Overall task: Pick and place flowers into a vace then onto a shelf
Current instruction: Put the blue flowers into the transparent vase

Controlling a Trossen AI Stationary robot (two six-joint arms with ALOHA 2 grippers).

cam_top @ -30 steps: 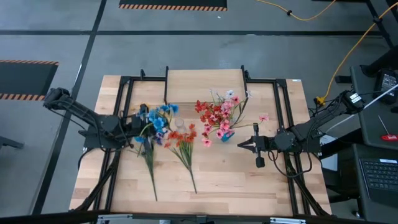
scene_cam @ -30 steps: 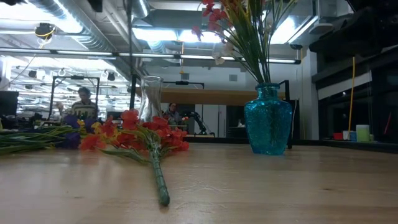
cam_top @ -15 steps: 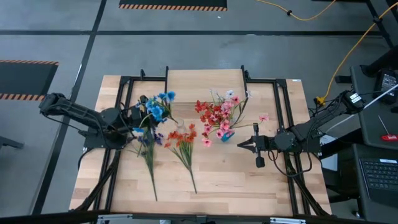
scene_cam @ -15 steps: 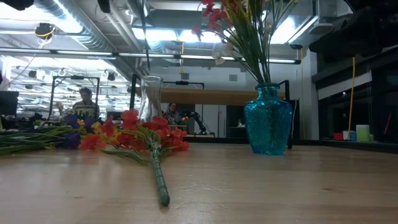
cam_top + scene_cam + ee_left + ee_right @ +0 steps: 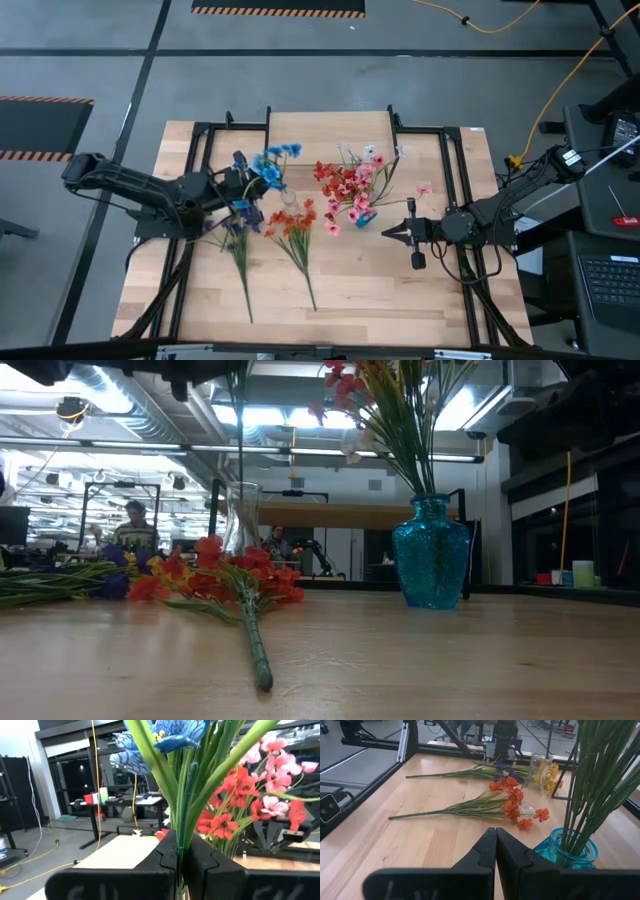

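In the high view, left of centre, the left gripper (image 5: 237, 180) is clenched on the green stems of a blue spray (image 5: 272, 164), lifted clear of the table (image 5: 380, 280); the left wrist view shows the stems pinched between its fingers (image 5: 162, 857). The step in hand looks like carrying this spray to a vase. Just right of it stands a clear vase (image 5: 287, 197), with purple flowers (image 5: 236, 232) and orange flowers (image 5: 292, 224) lying flat below. Next, the stems probably need lowering into the clear vase's mouth. Further right, a blue vase (image 5: 365, 216) already holds red and pink flowers (image 5: 350, 182). The shelf (image 5: 328, 137) sits at upper centre. At right, the right gripper (image 5: 388, 232) waits, pinched closed on nothing.
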